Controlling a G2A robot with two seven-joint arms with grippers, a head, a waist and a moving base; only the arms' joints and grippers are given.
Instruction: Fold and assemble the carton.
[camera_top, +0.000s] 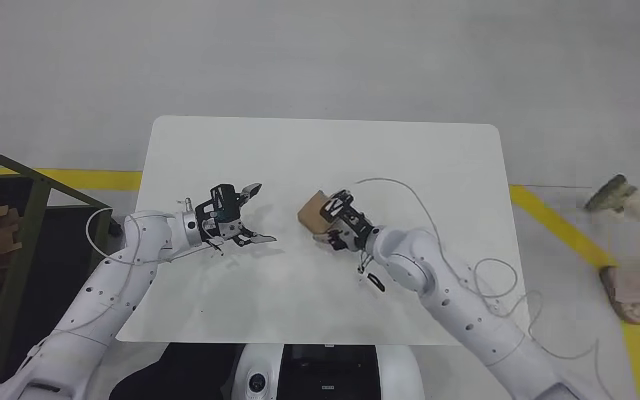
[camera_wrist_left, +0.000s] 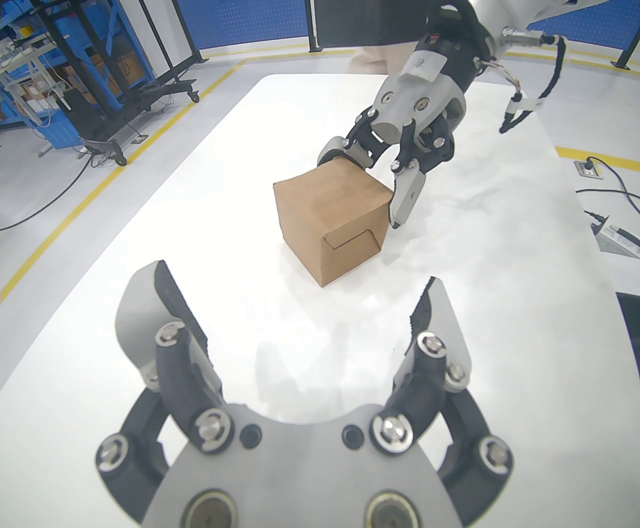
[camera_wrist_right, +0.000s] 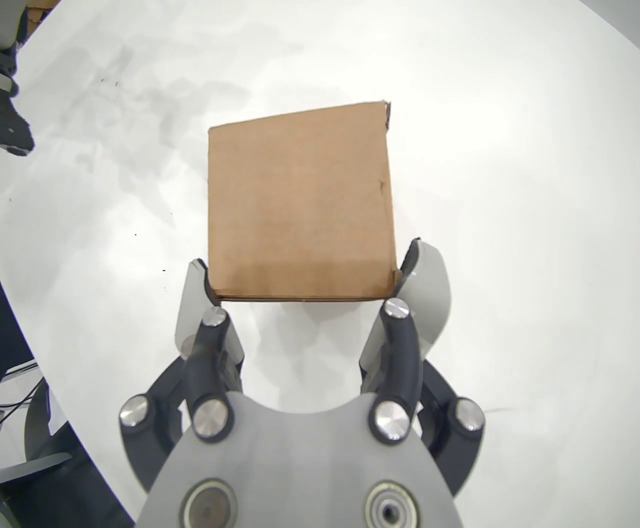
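A small brown carton (camera_top: 310, 209), folded into a closed cube with a tuck flap on one side, stands near the middle of the white table (camera_top: 320, 150). My right gripper (camera_top: 331, 216) clasps the carton (camera_wrist_right: 300, 195) at its near end, with one finger (camera_wrist_right: 192, 295) and the other finger pressed against opposite side walls. In the left wrist view the carton (camera_wrist_left: 330, 220) rests on the table with the right gripper (camera_wrist_left: 364, 189) around its far corner. My left gripper (camera_top: 258, 213) hovers a short way off from the carton, open and empty; its fingertips (camera_wrist_left: 160, 270) spread wide.
A thin cable (camera_top: 420, 200) loops over the table on the right arm's side. A dark cart (camera_top: 25, 230) stands off the table's left edge. Yellow floor tape (camera_top: 545, 215) runs beside the table. Bare tabletop lies beyond the carton.
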